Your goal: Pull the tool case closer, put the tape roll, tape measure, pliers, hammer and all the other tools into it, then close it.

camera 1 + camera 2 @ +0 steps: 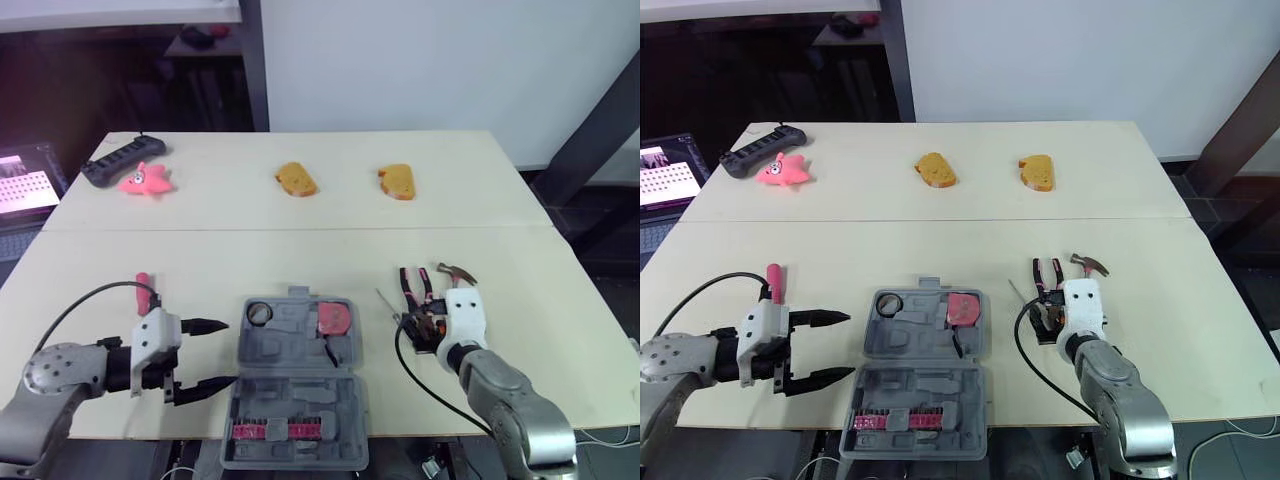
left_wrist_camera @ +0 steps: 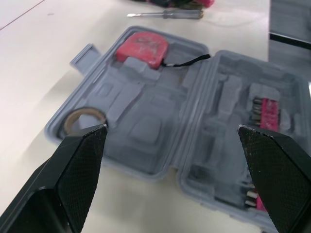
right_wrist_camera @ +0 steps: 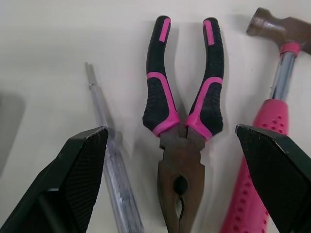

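Open tool case (image 1: 290, 400) lies on table (image 1: 300, 250) just right of L claw (image 1: 230, 352), fingers spread wide; R claw (image 3: 171, 128), also spread, hangs over pliers (image 3: 163, 104), w/ screwdriver (image 3: 116, 189) & hammer (image 3: 252, 194) flanking.

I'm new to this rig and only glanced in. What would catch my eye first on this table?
The open grey tool case at the near edge of the table, already holding the tape roll and pink tape measure. To its right, the right gripper hovers, jaws wide, over pink-handled pliers lying between a screwdriver and a hammer.
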Robot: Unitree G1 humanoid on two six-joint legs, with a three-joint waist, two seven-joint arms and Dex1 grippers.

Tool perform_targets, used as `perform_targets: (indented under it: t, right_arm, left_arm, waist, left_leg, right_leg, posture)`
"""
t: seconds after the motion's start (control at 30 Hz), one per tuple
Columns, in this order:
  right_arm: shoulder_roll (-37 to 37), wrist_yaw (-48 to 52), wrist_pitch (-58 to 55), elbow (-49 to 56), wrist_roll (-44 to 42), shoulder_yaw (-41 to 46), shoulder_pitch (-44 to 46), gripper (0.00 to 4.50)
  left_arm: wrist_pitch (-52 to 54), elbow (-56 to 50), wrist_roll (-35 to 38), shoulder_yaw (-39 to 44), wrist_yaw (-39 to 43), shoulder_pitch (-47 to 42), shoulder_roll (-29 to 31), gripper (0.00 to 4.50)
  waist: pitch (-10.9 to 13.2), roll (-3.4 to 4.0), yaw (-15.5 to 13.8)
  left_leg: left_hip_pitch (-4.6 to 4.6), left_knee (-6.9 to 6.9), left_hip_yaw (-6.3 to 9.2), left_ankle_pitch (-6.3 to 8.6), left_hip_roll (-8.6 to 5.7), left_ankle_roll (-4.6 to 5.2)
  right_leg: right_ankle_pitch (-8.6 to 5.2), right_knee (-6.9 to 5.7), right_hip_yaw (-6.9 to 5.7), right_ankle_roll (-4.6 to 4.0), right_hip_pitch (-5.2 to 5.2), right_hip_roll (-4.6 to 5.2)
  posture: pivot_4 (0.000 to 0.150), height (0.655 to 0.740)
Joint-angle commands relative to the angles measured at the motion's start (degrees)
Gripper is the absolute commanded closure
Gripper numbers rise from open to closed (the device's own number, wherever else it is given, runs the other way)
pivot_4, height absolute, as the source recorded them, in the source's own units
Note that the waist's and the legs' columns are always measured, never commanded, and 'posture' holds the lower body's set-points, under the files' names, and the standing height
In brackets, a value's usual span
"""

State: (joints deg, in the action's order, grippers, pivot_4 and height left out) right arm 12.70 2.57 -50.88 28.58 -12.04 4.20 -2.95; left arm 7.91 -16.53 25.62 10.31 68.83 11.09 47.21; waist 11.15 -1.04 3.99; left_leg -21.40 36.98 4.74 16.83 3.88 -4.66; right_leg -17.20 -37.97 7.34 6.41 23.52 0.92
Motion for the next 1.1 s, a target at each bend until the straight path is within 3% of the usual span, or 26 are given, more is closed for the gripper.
perform_targets:
  t: [0.03,0.13,0.17,0.23,0.4,0.43,0.77,1.0,1.1]
  right_arm:
    - [-0.6,-0.4,1.4,-0.5,0.9,-0.1,0.3,0.07]
    - [-0.7,-0.2,0.9,-1.7,1.3,0.0,0.2,0.07]
    - [-1.0,-0.2,0.7,-2.1,1.1,0.4,0.0,0.3]
    - [-1.6,-0.1,0.6,-2.5,0.7,1.0,-0.1,0.88]
    - [-2.2,0.2,0.6,-3.6,0.8,1.5,0.7,3.38]
    - [-2.2,0.2,0.5,-3.8,0.8,1.5,0.8,3.52]
    - [-2.5,0.5,1.1,-1.4,0.7,1.6,1.2,3.52]
    - [1.3,3.3,-2.6,13.6,-2.4,4.1,4.1,3.52]
    - [8.2,9.7,-11.0,20.9,-8.3,4.1,8.8,3.52]
  left_arm:
    - [-0.8,-1.4,0.1,0.9,0.1,0.5,0.6,0.0]
    - [-0.8,-1.9,0.2,1.1,-0.1,0.9,0.6,0.0]
    - [-0.7,-2.1,0.3,1.2,-0.4,1.0,0.5,0.0]
    - [-0.7,-2.5,0.4,1.4,-0.6,1.3,0.5,0.0]
    - [-0.8,-2.6,0.2,1.5,-1.0,1.7,0.4,0.0]
    - [-0.8,-2.6,0.2,1.4,-1.1,1.6,0.4,0.0]
    - [-1.6,-0.6,-0.2,1.2,-1.0,0.5,0.7,0.0]
    - [-2.0,2.6,-0.1,1.2,-0.2,-2.1,0.8,0.0]
    - [-2.0,4.7,-0.1,1.6,0.1,-3.1,0.9,0.0]
  waist:
    - [0.0,0.0,0.0]
    - [0.0,0.0,0.0]
    - [0.0,0.0,0.0]
    - [0.0,-0.01,0.0]
    - [0.0,0.0,0.0]
    - [0.0,0.0,0.0]
    - [0.0,0.01,0.0]
    - [0.1,0.16,0.0]
    - [0.1,0.17,0.0]
  left_leg:
    - [0.0,-0.01,0.0,0.0,0.0,0.0]
    - [-0.02,0.0,-0.01,0.0,0.0,0.0]
    - [-0.01,0.0,0.0,0.0,0.0,0.0]
    - [-0.01,0.0,0.0,0.0,0.0,0.0]
    - [0.0,0.0,0.0,0.0,0.0,0.0]
    - [0.0,0.0,0.0,0.0,0.0,0.0]
    - [0.0,0.0,0.0,0.0,0.0,0.0]
    - [-0.06,-0.01,0.0,0.0,0.0,0.0]
    - [-0.05,0.0,0.01,0.0,0.0,0.0]
  right_leg:
    - [0.0,0.0,0.0,0.01,0.0,0.0]
    - [0.0,0.0,0.0,0.01,0.01,0.01]
    - [0.0,0.0,0.0,0.01,0.0,0.01]
    - [0.0,0.0,0.0,0.01,0.0,0.01]
    - [0.0,0.0,0.0,0.0,0.0,0.0]
    - [0.0,0.0,0.0,0.01,0.0,0.0]
    - [0.0,0.0,0.0,0.0,0.01,0.0]
    - [0.03,-0.01,0.0,0.07,0.07,0.0]
    - [0.03,-0.02,0.0,0.06,0.07,0.0]
  posture:
    - [0.15,0.74]
    - [0.15,0.74]
    - [0.15,0.74]
    - [0.15,0.74]
    - [0.15,0.74]
    - [0.15,0.74]
    - [0.15,0.74]
    - [0.15,0.74]
    - [0.15,0.74]
